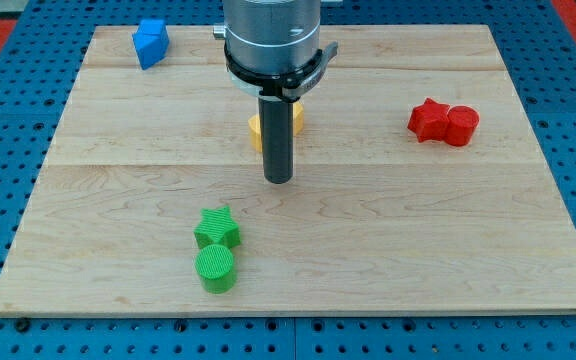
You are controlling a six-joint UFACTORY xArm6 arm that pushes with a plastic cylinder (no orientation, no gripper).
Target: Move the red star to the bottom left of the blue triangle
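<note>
The red star [426, 119] lies at the view's right, touching a red cylinder [461, 125] on its right side. The blue triangle [150, 42] sits near the view's top left corner of the wooden board [118, 200]. My tip [279, 180] is near the board's middle, well to the left of the red star and to the lower right of the blue triangle. It touches no block.
A yellow block [258, 129] lies just behind the rod, mostly hidden by it. A green star [217, 229] and a green cylinder [215, 268] sit together toward the view's bottom, below and left of my tip.
</note>
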